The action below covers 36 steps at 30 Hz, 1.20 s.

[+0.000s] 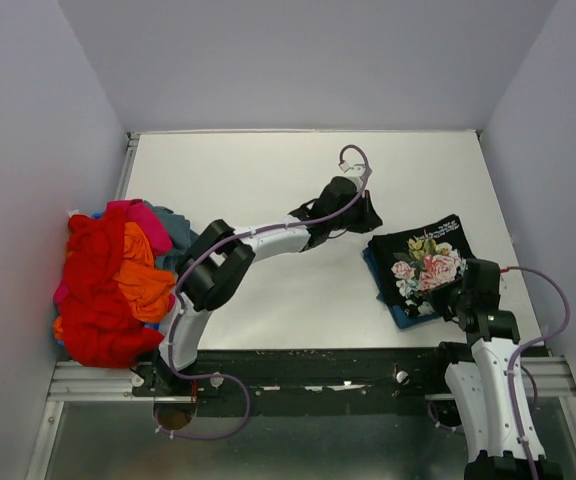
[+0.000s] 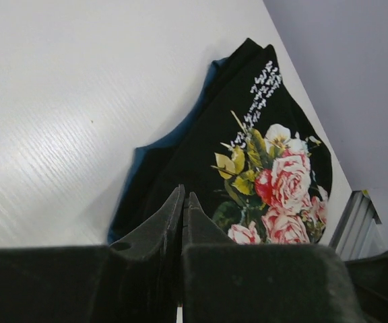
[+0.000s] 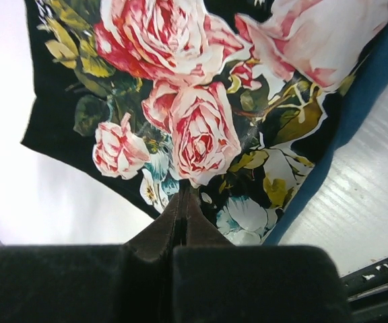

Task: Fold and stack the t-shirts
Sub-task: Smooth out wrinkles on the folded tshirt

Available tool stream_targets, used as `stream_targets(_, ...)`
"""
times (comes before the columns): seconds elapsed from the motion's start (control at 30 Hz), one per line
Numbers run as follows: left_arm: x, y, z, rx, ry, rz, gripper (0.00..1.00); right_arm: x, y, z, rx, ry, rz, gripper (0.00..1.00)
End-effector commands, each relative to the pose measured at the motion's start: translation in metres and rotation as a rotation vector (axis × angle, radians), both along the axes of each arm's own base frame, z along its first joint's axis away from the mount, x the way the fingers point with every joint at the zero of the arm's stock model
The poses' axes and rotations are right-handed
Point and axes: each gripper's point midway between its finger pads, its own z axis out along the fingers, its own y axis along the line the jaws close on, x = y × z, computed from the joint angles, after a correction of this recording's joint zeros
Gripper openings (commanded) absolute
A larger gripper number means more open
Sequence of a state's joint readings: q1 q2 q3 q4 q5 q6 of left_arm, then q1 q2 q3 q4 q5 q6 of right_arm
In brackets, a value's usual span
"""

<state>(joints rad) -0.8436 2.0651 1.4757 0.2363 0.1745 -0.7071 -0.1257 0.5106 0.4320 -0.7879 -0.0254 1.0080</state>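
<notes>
A folded black t-shirt with a rose print point(image 1: 423, 262) lies at the right of the table on a folded teal-blue t-shirt point(image 1: 400, 314) whose edge shows beneath it. My left gripper point(image 1: 366, 215) is shut and empty, just left of this stack; its view shows the black shirt point(image 2: 275, 134) and the teal edge point(image 2: 139, 167) beyond the gripper point(image 2: 184, 195). My right gripper point(image 1: 451, 297) is shut, its tips over the near part of the rose print point(image 3: 194, 128), with the teal shirt point(image 3: 376, 74) at the right. A heap of red point(image 1: 98, 295), orange point(image 1: 143, 275), pink point(image 1: 140, 214) and grey-blue point(image 1: 176, 228) shirts lies at the left.
The white table point(image 1: 268, 170) is closed in by grey walls at the back and both sides. A metal rail point(image 1: 298, 375) runs along the near edge by the arm bases. The heap hangs over the left table edge.
</notes>
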Motion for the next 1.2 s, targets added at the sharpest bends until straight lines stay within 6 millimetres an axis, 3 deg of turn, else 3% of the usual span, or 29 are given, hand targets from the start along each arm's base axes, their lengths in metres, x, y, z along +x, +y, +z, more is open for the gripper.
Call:
stream_targets(0.0,0.009,-0.007,-0.036,0.043,0.056,-0.004,0.09,-0.003,0.02,-0.021,0.093,0.055,0.078,0.01)
stream_targets(0.2,0.011,-0.005,-0.076,0.1,0.1,0.007,0.08,-0.035,0.007,-0.051,0.066,0.305,-0.021,0.01)
stream_targets(0.4,0.012,0.001,-0.1,0.132,0.132,0.03,0.08,-0.036,0.009,-0.068,0.084,0.34,-0.021,0.01)
stream_targets(0.5,0.02,0.014,-0.088,0.143,0.096,0.064,0.07,-0.03,0.004,-0.053,0.046,0.332,-0.001,0.01)
stream_targets(0.7,0.019,0.025,-0.026,0.11,0.003,0.075,0.07,-0.016,0.0,-0.01,0.006,0.225,0.022,0.01)
stream_targets(0.87,0.005,0.026,0.01,0.076,-0.038,0.062,0.08,-0.022,0.01,-0.012,0.05,0.229,0.05,0.01)
stream_targets(1.0,-0.011,0.004,0.008,0.057,-0.028,-0.006,0.08,-0.036,0.018,-0.034,0.088,0.289,0.07,0.01)
stream_targets(1.17,-0.012,-0.013,-0.022,0.062,0.018,-0.044,0.07,-0.05,0.018,-0.06,0.096,0.351,0.054,0.01)
